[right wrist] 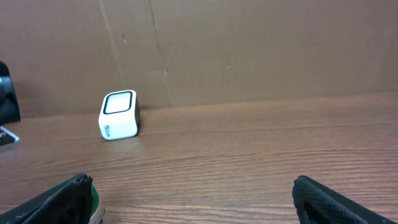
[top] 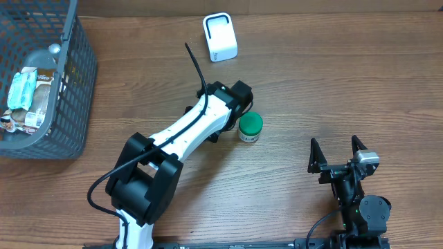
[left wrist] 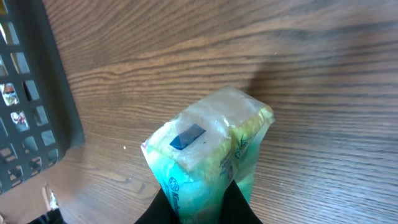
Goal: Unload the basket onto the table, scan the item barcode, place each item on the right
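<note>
Overhead, the left arm [top: 187,131] stretches from its base at the lower left of the frame diagonally up and to the right. It lies long and low over the worktop [top: 332,83], its black wrist ending near the centre. Just beside that wrist, to its lower right, sits a small round jar [top: 250,128], green on top and pale below. The left wrist view shows the left fingers [left wrist: 158,211] closed on the near end of a teal packet [left wrist: 208,155], one dark tip on either side at the bottom edge of the frame. The packet's clear, crinkled far end points away from the camera, and a small blue patch [left wrist: 186,135] shows on that end; whether it is the barcode cannot be told. The white scanner [top: 220,37] stands near the top centre of the overhead frame, well apart from the packet, with bare wood between them. A dark wire basket [top: 69,83] holding wrapped goods fills the upper left corner. The right arm [top: 363,207] is folded compactly at the lower right. The right fingers [top: 317,158] are spread wide, point toward the top of the frame, and hold nothing. From the right wrist camera these fingers [right wrist: 62,199] frame the bottom corners, the scanner [right wrist: 119,115] stands far off at the left against the brown back wall, and a sliver of the jar [right wrist: 94,202] peeks out beside the left-hand tip.
</note>
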{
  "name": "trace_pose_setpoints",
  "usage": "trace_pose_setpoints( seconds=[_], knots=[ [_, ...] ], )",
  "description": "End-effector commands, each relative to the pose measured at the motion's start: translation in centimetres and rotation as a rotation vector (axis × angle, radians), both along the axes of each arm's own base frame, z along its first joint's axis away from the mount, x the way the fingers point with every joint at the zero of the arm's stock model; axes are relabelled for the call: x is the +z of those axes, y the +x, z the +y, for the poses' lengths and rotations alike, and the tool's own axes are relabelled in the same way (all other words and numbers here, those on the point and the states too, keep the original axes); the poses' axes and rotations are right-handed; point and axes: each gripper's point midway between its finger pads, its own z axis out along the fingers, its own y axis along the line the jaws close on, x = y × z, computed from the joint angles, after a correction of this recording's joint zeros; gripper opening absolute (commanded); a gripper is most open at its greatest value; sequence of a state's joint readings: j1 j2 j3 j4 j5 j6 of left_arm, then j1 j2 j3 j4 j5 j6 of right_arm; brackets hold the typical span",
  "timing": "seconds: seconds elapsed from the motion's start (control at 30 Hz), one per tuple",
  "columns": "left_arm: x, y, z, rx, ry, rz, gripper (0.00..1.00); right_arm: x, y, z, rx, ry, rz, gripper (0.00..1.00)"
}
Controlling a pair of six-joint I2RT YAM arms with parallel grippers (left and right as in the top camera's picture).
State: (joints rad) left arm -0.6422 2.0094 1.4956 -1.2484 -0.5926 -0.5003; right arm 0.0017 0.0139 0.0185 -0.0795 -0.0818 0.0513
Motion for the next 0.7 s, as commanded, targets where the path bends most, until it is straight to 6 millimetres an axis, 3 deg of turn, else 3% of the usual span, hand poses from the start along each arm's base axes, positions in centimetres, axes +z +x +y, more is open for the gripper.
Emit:
trace_pose_setpoints(
  seconds=[0.0, 0.3, 0.57, 0.67],
  knots=[
    [-0.2, -0.1, 0.4, 0.018, 0.033, -0.044, 0.09, -0.2, 0.0, 0.2, 0.011, 0.001, -0.003, 1.00],
    [-3.5, -1.1, 1.1, 0.013, 0.035, -0.044, 0.09, -0.2, 0.0, 0.2, 0.011, 0.001, -0.003, 1.00],
    [-4.2, -1.1, 0.3, 0.023, -0.018, -0.043, 0.13, -0.2, 0.0, 0.2, 0.011, 0.001, -0.003, 1.00],
    [-4.3, -1.0, 0.1, 0.024, -0.029, -0.045, 0.22, -0.2, 0.0, 0.2, 0.011, 0.001, -0.003, 1.00]
  ],
)
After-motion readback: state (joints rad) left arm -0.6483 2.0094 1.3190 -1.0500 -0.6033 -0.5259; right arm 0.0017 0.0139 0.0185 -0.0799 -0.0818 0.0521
